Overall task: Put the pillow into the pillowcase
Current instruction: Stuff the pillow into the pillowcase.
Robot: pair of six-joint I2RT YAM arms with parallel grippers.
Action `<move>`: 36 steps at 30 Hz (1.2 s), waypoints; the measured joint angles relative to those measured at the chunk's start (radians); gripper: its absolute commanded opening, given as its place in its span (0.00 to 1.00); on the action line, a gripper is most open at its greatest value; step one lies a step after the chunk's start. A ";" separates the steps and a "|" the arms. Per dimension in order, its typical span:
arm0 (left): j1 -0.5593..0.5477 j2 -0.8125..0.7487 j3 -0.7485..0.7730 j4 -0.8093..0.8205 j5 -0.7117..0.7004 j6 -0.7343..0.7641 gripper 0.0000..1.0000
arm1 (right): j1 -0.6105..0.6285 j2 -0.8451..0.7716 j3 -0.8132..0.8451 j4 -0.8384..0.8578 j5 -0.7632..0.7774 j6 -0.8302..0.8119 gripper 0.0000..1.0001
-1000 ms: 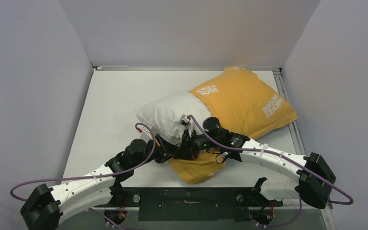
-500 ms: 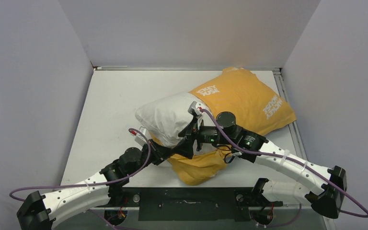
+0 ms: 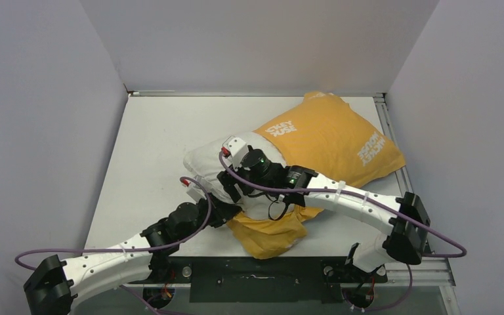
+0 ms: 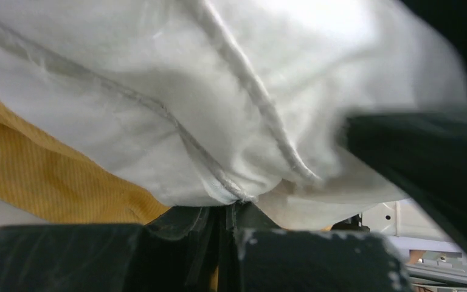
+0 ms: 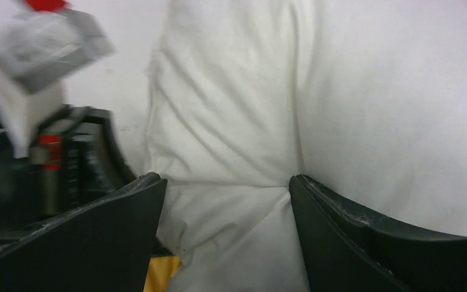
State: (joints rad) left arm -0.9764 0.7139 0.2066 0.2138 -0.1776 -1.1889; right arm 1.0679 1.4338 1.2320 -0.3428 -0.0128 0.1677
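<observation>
On the right half of the white worktop point(image 3: 144, 151) lay the pillowcase point(image 3: 331, 141), orange-yellow face up with its white lettering showing. The pillow point(image 3: 207, 164) sat partly inside it: the far-right part was covered by the case, while the plump off-white left end stuck out of the opening towards the middle of the worktop. A crumpled flap of orange fabric lay under the pillow at its near edge.

The left end effector point(image 3: 226, 209) reached in from the near left and met the pillow's near edge. In the left wrist view its fingers were pressed together, pinching the pillow's stitched seam, with orange cloth just to the left.

The right end effector point(image 3: 228, 187) came across the top of the pillow from the right. In the right wrist view its fingers point(image 5: 115, 231) stood wide apart, tips against the pillow's crinkled fabric, grasping nothing.
</observation>
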 measured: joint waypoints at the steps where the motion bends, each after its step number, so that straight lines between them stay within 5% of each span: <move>1: 0.000 -0.007 -0.002 -0.004 -0.007 0.005 0.00 | 0.000 0.022 0.001 -0.011 0.035 -0.001 0.76; 7: -0.005 -0.163 -0.082 -0.012 -0.088 0.035 0.00 | -0.027 0.109 -0.001 -0.031 0.162 0.033 0.60; 17: -0.006 -0.388 -0.164 0.042 -0.175 0.181 0.00 | -0.197 0.097 -0.108 0.061 0.094 0.140 0.43; 36: -0.005 -0.185 -0.158 0.407 -0.125 0.508 0.00 | -0.222 0.161 -0.134 0.116 -0.004 0.153 0.31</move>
State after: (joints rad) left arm -0.9817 0.5293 0.0490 0.6209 -0.3027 -0.6807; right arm 0.8459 1.5944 1.0985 -0.2272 -0.0166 0.3210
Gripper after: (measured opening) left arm 0.031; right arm 0.351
